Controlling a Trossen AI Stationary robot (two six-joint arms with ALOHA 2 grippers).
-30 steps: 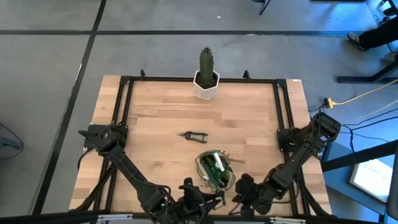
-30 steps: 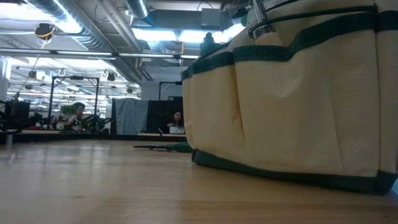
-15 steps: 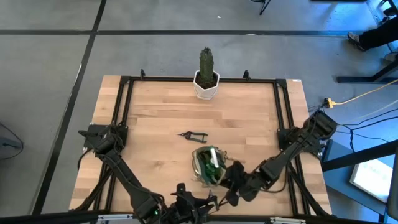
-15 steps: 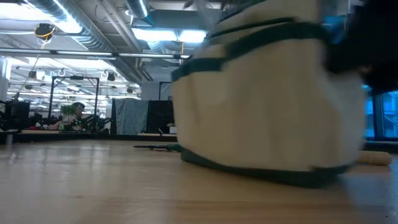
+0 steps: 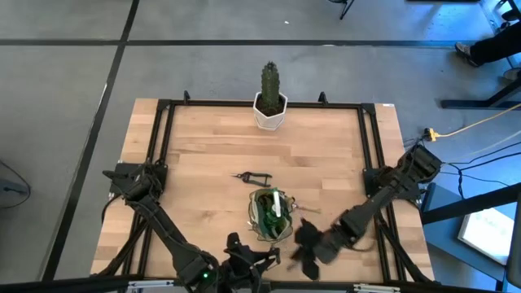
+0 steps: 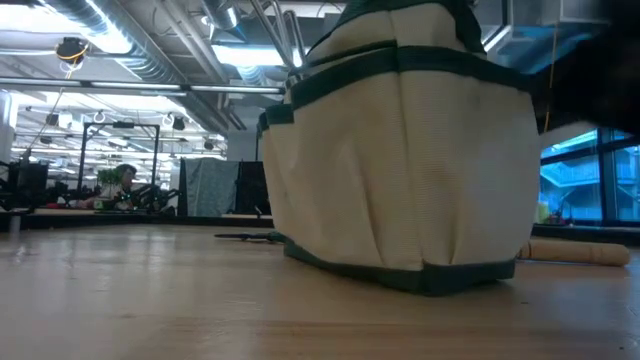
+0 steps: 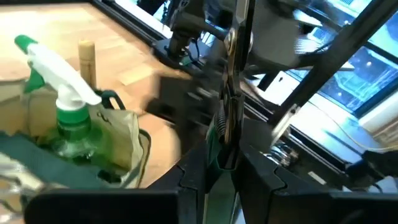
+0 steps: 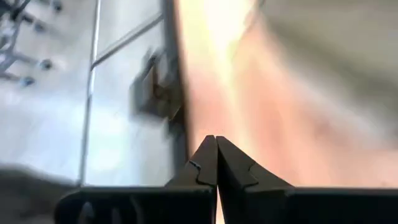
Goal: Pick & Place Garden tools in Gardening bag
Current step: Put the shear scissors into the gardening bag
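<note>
The gardening bag [image 5: 271, 218], tan with green trim, stands on the table's near half, with the green sprayer [image 7: 68, 106] upright inside it. The dark pruning shears [image 5: 252, 176] lie flat on the table just beyond it. A wooden-handled tool [image 5: 308, 210] lies at the bag's right. My left gripper [image 7: 221, 162] is at the near edge, left of the bag, shut on a pair of garden shears. My right gripper [image 8: 216, 155] is shut and empty, low beside the bag's near right side [image 5: 303, 242]. My left gripper pinches the garden shears [image 7: 215, 146] between its two fingers. These shears are green at the fingers and look like dark metal higher up. They stand up out of the fingers, clear of the table. My right gripper is close against the bag, but I cannot tell whether it touches it.
A green cactus in a white pot [image 5: 270, 112] stands at the middle of the far edge. A black frame [image 5: 163, 146] runs round the tabletop. Bare wood lies to the left of the bag and between the shears and the pot.
My right gripper has gone toward the table's left, up to the bag. The bag has slid a little toward the left and far side and has turned about on the table, staying upright. My left gripper has shifted a little left along the near edge.
</note>
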